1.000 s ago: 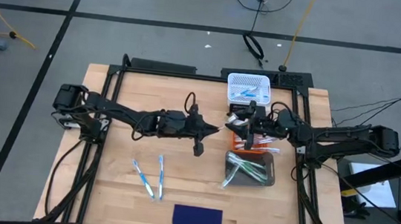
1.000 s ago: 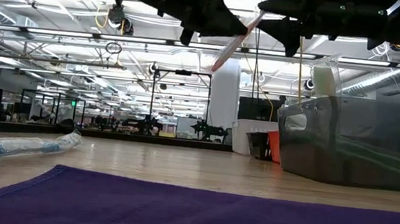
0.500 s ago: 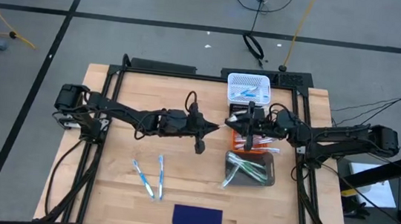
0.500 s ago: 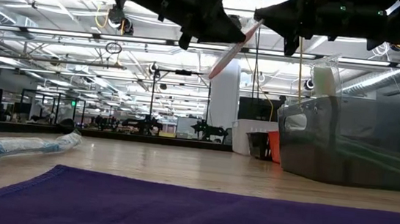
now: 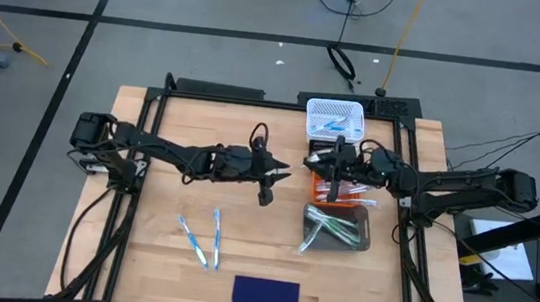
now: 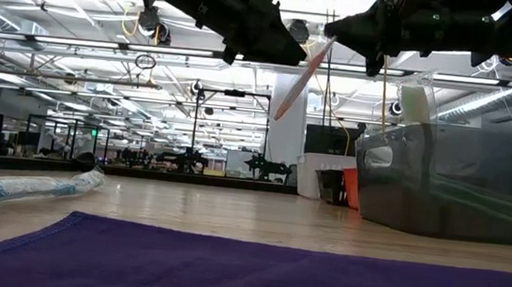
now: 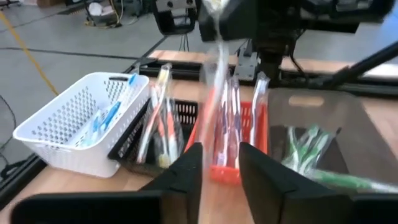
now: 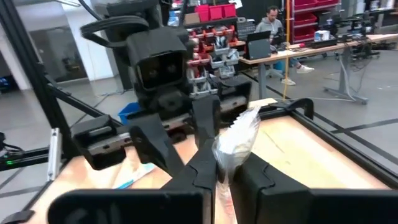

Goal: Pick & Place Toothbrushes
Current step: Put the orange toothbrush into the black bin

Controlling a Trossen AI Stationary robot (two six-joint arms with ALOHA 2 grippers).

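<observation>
The right claw (image 6: 335,30) is clenched on one end of a slim orange-red toothbrush in a shiny clear wrapper (image 6: 302,75), which hangs tilted below it, high above the desk (image 5: 160,240). The left claw (image 5: 283,174), fingers spread, faces it from just beside. Two blue wrapped toothbrushes (image 5: 204,239) lie on the desk, well apart from both.

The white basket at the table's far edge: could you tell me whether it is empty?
Not empty: the white basket holds blue toothbrushes, visible in both the high and left wrist views.
</observation>
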